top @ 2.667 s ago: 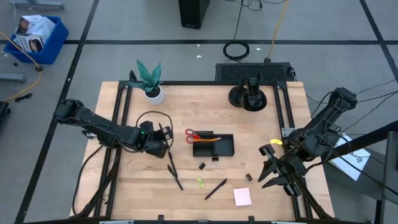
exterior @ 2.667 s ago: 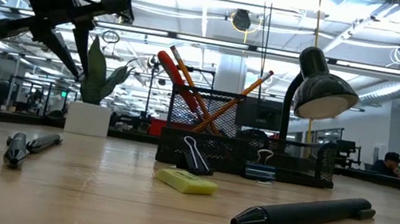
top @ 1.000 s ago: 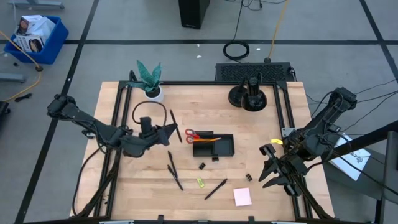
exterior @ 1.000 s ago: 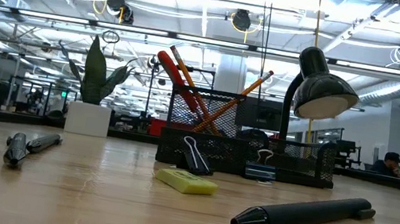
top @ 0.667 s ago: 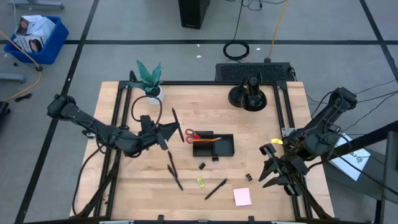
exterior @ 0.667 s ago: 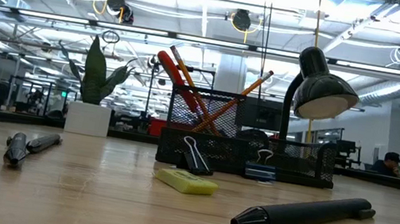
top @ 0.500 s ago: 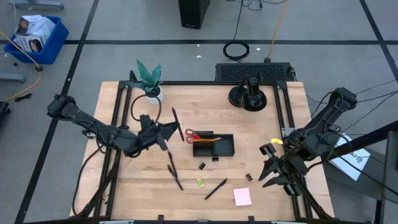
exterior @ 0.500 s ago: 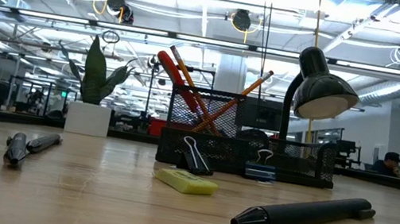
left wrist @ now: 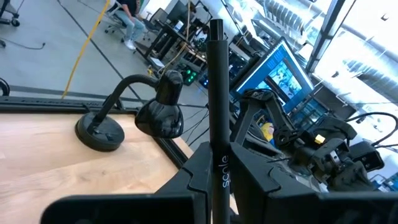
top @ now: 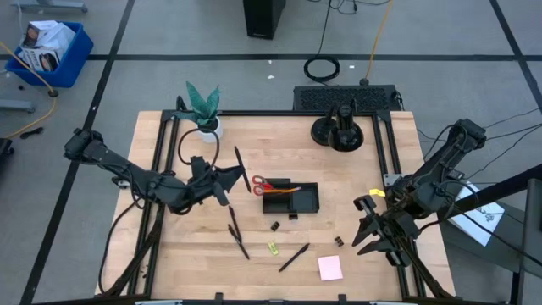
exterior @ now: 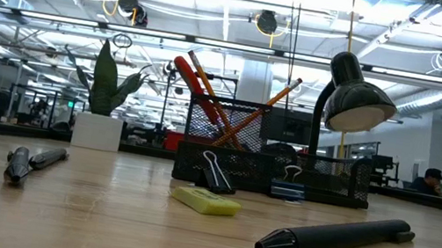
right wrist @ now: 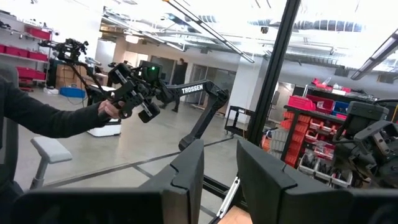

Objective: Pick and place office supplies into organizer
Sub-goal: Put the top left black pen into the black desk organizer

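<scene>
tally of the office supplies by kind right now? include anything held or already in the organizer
pens: 4 (3 on the table, 1 in the left gripper)
clips: 3
pencils: 2
scissors: 1
yellow-green piece: 1
sticky-note pad: 1
total: 12

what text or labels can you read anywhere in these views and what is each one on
"TROSSEN": white letters on the dark robot arm out in the room, right wrist view.
White lettering on the black pen clamped in the left gripper, left wrist view: reads "scale".
Printed boxes in the blue bin, high view: too small to read.
Monitor, left wrist view: nothing legible.
</scene>
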You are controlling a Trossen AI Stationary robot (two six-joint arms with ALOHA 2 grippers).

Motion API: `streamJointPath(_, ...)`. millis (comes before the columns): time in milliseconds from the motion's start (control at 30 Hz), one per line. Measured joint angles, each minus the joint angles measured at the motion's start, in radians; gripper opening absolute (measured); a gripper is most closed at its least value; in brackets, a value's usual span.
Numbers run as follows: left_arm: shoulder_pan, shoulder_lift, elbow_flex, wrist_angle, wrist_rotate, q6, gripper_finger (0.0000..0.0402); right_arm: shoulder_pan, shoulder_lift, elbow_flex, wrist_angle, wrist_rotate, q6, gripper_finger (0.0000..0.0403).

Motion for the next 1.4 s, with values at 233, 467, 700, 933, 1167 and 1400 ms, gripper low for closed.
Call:
streamJointPath(233,0.010,0.025,0.000,0.014,0.020,0.042,0.0044,0.000,0.000,0.000,0.000,0.000,-0.011,0.0089)
streamJointPath(467,0.066,0.101,0.005,0.132,0.131,0.142,0.0044,-0.001,0.000,0.000,0.000,0.000,-0.021,0.0089)
streamJointPath(700,0.135,0.113,0.006,0.172,0.255,0.217,0.0044,-0.001,0.000,0.000,-0.030,0.000,-0.019,0.0089)
streamJointPath(933,0.172,0.112,0.006,0.172,0.350,0.391,0.0044,-0.001,0.000,0.000,-0.115,0.000,-0.022,0.0089)
streamJointPath(1167,0.195,0.112,0.006,0.172,0.378,0.456,0.0044,-0.001,0.000,0.000,-0.102,0.002,-0.026,0.0089)
streamJointPath(1400,0.198,0.112,0.006,0.172,0.445,0.487,0.0044,-0.001,0.000,0.000,-0.083,0.118,-0.038,0.0089)
